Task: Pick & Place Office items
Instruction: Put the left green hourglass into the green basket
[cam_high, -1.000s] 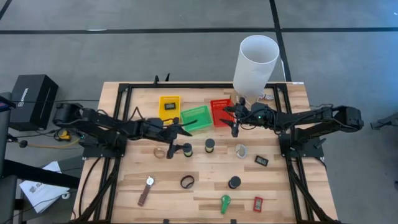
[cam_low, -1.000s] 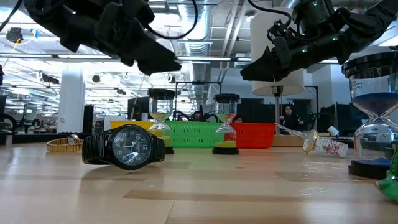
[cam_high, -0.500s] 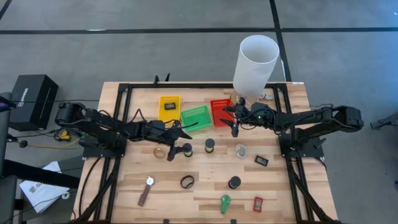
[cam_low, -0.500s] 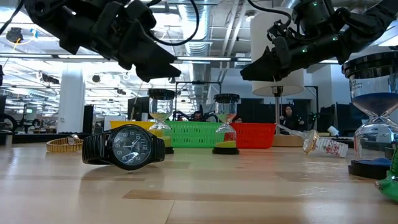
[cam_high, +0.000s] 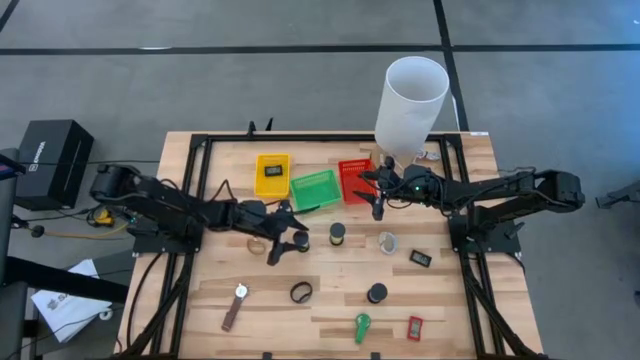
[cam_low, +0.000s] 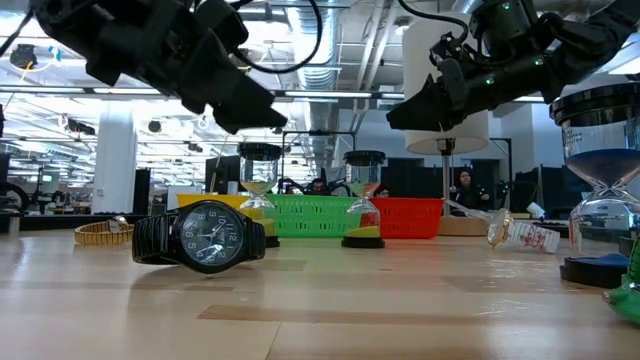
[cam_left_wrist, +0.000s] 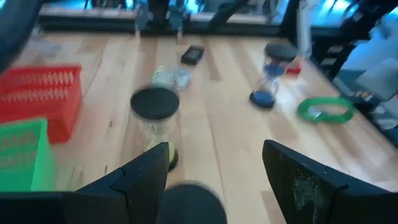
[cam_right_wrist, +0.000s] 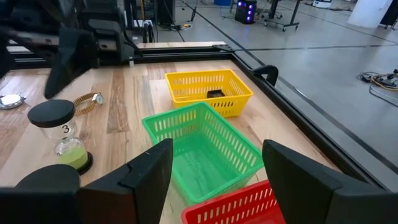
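Hovering with spread fingers above a dark-capped hourglass (cam_high: 301, 240) near the table's middle — the left gripper (cam_high: 283, 243), nothing held between the fingers. In the left wrist view, showing the black cap of this hourglass low between the two dark fingers (cam_left_wrist: 142, 180), and farther off another hourglass with yellow sand (cam_left_wrist: 155, 118), one with blue sand (cam_left_wrist: 272, 73) and a green clip (cam_left_wrist: 325, 109). Waiting over the near edge of the red tray (cam_high: 355, 181) — the right gripper (cam_high: 377, 203), fingers also wide apart and empty, a green-sand hourglass marked 3 (cam_right_wrist: 60, 135) showing in its wrist view. Lying scattered on the wooden table (cam_high: 330, 310): a gold ring-like band (cam_high: 257, 244) just beside the left gripper, a black wristwatch (cam_low: 199, 237) near the front, a brown-strap watch (cam_high: 235, 304), a small black rectangle (cam_high: 420, 258) and a red rectangle (cam_high: 414, 328). Sitting already inside the yellow tray (cam_high: 273, 173), a small dark item, too small to name. Standing empty between the yellow and red ones, the green tray (cam_high: 316, 190). Rising behind the trays, the tall white cylinder (cam_high: 411, 104).
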